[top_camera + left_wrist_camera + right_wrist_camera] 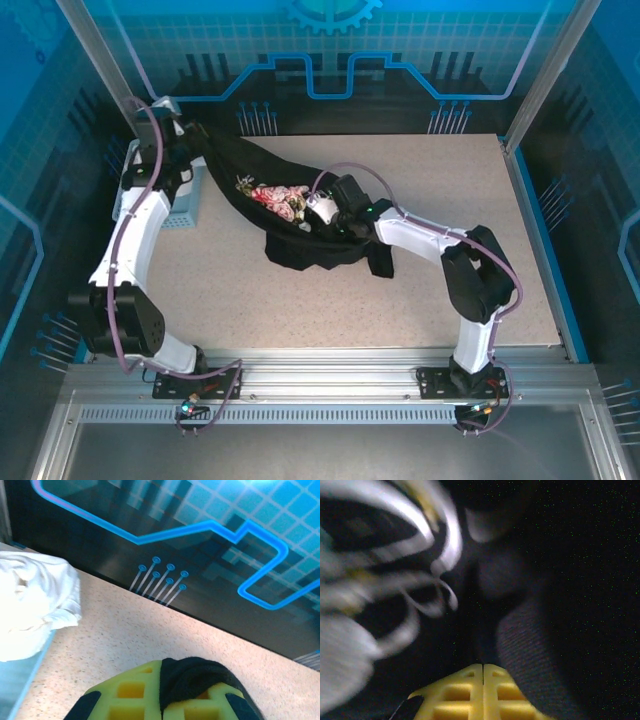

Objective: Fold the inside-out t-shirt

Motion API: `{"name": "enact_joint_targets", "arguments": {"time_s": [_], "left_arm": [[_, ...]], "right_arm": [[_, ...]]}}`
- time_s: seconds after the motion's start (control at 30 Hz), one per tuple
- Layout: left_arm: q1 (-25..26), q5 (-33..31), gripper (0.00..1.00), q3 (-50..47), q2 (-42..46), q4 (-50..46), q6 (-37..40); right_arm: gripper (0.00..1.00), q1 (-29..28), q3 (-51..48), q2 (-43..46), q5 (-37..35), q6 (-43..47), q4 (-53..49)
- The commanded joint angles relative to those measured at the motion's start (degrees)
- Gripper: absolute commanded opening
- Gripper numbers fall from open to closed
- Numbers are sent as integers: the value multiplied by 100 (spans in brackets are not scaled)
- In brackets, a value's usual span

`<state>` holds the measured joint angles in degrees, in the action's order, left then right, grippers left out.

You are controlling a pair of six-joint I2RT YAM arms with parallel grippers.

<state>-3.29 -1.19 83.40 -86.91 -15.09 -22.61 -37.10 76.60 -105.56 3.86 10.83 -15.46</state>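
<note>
Left gripper pinches shirt far left; right gripper clamps it mid-table; shirt sags between them.

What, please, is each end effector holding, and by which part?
Both hold the t-shirt: the left end effector a bunched end, the right end effector fabric beside the print.

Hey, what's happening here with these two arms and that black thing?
Two robot arms are handling a black t-shirt, meant to be folded. The left gripper has its jaws shut on one edge, lifted near the back left; the right gripper is clamped in the cloth by the pink print. The shirt hangs bunched between them, not yet folded.
</note>
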Motion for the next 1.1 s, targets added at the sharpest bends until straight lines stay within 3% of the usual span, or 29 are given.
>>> {"name": "enact_joint_targets", "arguments": {"time_s": [0.0, 0.4, 0.5, 0.63, 0.77, 0.83, 0.93, 1.07], "left_arm": [[275, 32, 0, -51, -365, 160, 105], [-228, -186, 0, -439, -698, 362, -261], [-234, -8, 0, -639, -680, 442, -339], [-119, 548, 1, -1017, -628, 637, -362], [186, 1016, 45, -1592, -335, 953, -277], [362, 1270, 59, -2124, 78, 1500, -339], [768, 1702, 71, -2919, 792, 2418, -256], [1353, 2603, 79, -3329, 1235, 2968, 411]], "right_arm": [[0, -31, 174, 516, 850, 51, 567], [0, 609, -271, 1560, 1894, -362, 1150], [0, 583, -75, 1389, 1773, -278, 814], [0, 540, 87, 1126, 970, -227, 386], [0, 491, 170, 903, 497, -159, 102], [0, 471, 131, 863, 543, -177, 135], [0, 467, 111, 809, 568, -161, 130], [0, 478, 68, 796, 594, -125, 131]]}}
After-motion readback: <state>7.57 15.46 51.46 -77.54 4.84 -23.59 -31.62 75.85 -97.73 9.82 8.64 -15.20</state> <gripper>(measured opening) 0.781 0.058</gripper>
